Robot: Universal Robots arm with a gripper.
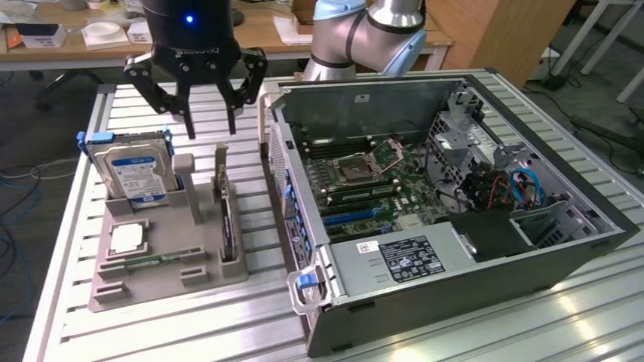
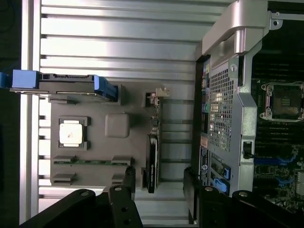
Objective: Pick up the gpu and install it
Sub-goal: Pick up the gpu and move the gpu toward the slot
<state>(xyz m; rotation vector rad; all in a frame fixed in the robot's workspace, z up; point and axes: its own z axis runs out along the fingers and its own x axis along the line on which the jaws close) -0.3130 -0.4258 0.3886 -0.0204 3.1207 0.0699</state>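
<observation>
Below the spread jaws, the wrist view catches the gpu (image 2: 152, 164) edge-on.

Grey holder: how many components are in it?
4: hard drive upright at the far end in the exterior view; CPU flat in front of it; memory stick in front of that; gpu edge-on nearest the computer case.

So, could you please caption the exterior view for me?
Open gripper hovers over the gpu standing in its holder.
</observation>
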